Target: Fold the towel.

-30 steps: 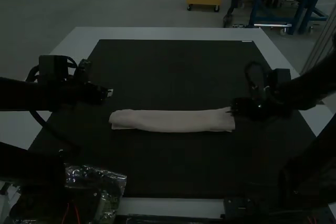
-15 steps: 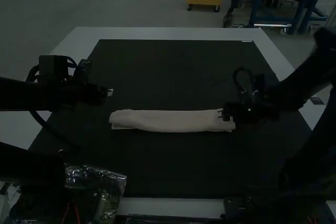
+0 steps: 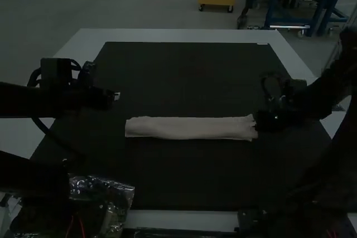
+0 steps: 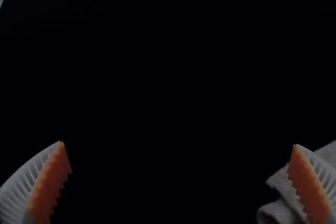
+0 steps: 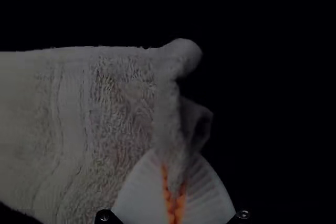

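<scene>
So you've got the big table (image 3: 178, 35) with a black mat (image 3: 178, 168) over most of it, and your two arms parked on opposite sides, which makes sense if you want to reach either end of the cloth. The towel (image 3: 189, 128) lies crosswise near the middle of the mat, already down to a long, narrow strip, so I'd guess the lengthwise folding is done and shortening it comes next. Down at the near left there's a crinkly clear plastic bag (image 3: 120, 193) by the left arm — well apart from the towel, but I'd watch it if you swing that arm low. Your left gripper (image 4: 178, 144) is wide open and empty, just beyond the towel's left end. Your right gripper (image 5: 174, 174) is pinched on the towel's right end, bunching the edge there, probably so you can carry that end over toward the other. Thing is, the pinch looks to be on one part of the end, not its full width, so a layer could slip or the fold could land crooked — lift gently.
</scene>
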Robot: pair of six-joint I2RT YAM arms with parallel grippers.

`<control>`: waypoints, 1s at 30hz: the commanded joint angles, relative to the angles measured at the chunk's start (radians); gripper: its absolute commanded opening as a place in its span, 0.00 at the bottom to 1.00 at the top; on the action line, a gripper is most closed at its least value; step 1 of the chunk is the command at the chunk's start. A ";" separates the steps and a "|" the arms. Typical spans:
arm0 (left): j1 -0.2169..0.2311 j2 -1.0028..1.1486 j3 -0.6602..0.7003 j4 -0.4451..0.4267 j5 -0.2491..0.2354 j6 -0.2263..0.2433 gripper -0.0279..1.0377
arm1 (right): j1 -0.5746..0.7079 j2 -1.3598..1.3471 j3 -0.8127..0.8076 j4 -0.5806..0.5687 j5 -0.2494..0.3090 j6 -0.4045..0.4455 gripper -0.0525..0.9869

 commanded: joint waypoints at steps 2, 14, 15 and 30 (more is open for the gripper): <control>0.008 0.018 0.014 0.021 0.000 -0.012 0.94 | -0.069 -0.068 0.061 -0.064 -0.053 -0.044 0.03; 0.008 0.100 0.016 0.078 -0.012 -0.024 0.94 | 0.196 -0.105 0.102 -0.096 -0.065 0.071 0.03; 0.008 0.101 0.016 0.084 -0.012 -0.024 0.94 | 0.227 -0.105 0.105 -0.093 -0.065 0.092 0.03; 0.003 0.106 -0.013 0.132 -0.012 -0.033 0.94 | 0.604 -0.064 0.182 0.080 -0.042 0.350 0.03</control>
